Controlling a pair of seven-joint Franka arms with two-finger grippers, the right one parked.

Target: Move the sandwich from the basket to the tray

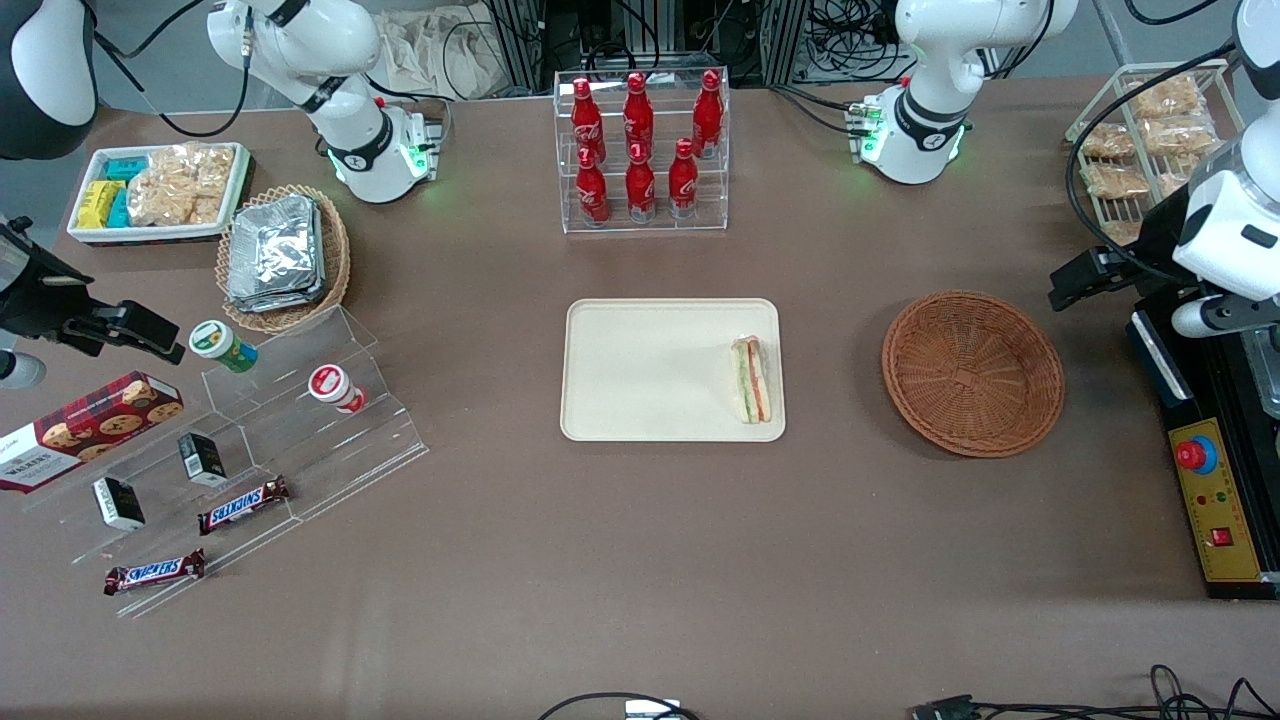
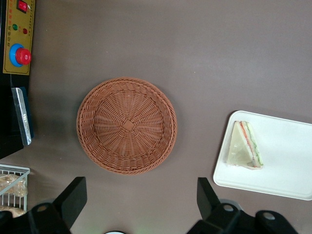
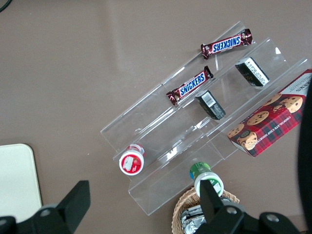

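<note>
The sandwich (image 1: 752, 380) is lying on its side on the tray (image 1: 640, 370), close against the tray's short edge nearest the basket (image 1: 972, 372), its green and red-orange layers showing along one side. The tray is sitting flat in the middle of the table (image 1: 640, 580), nearer to the front camera than the clear rack of red bottles (image 1: 642, 140). The basket is resting on the table toward the working arm's end, well apart from the tray, and nothing is lying in it. The gripper (image 2: 139, 197) is hanging high above the table next to the basket, toward the working arm's end, its two dark fingers (image 2: 73, 200) spread wide and gripping nothing. Near it, a black and yellow control box with a red button (image 1: 1205, 500) is standing at the table's edge.
</note>
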